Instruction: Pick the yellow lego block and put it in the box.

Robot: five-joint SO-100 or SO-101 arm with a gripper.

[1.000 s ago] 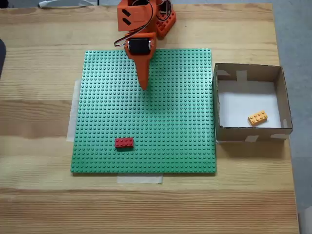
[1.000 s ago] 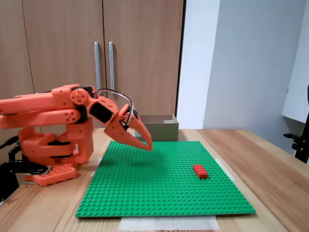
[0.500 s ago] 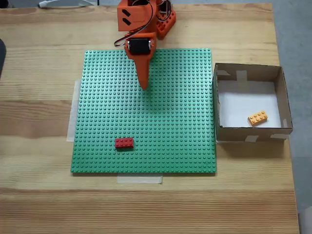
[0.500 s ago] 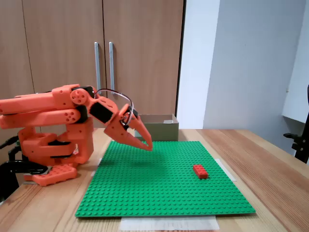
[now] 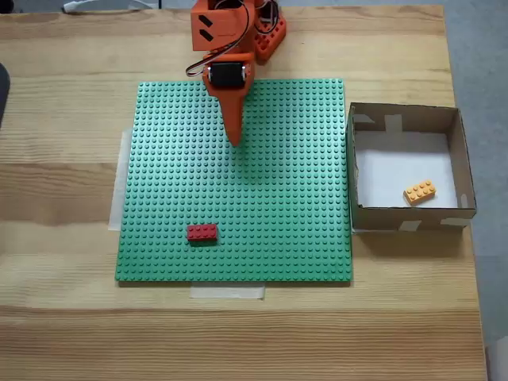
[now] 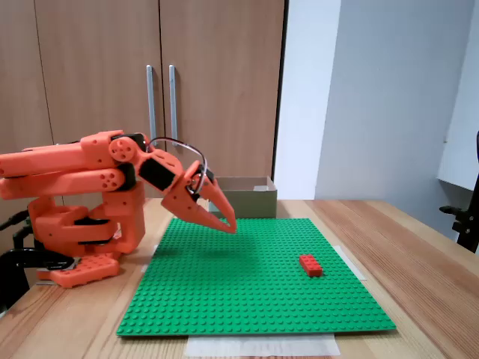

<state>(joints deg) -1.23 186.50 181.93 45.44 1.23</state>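
Resting in the lower right corner of the box (image 5: 461, 163), at the frame's right, was the yellow block (image 5: 419, 191). The pincer (image 5: 234, 141) hung closed and empty above the green baseplate (image 5: 278, 214), well apart from the red block (image 5: 202, 232).

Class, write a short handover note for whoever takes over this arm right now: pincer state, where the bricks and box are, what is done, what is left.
Pincer: shut and empty, hanging above the far part of the green studded baseplate in both fixed views.
Small yellow-orange studded plastic brick: lying inside the square brown cardboard box on its white floor, near the front-right corner in the top-down fixed view.
Small red studded brick: on the baseplate, near its front edge, apart from the pincer.
Done: yellow brick is in the box.
Left: nothing for this task, as far as the pictures show.
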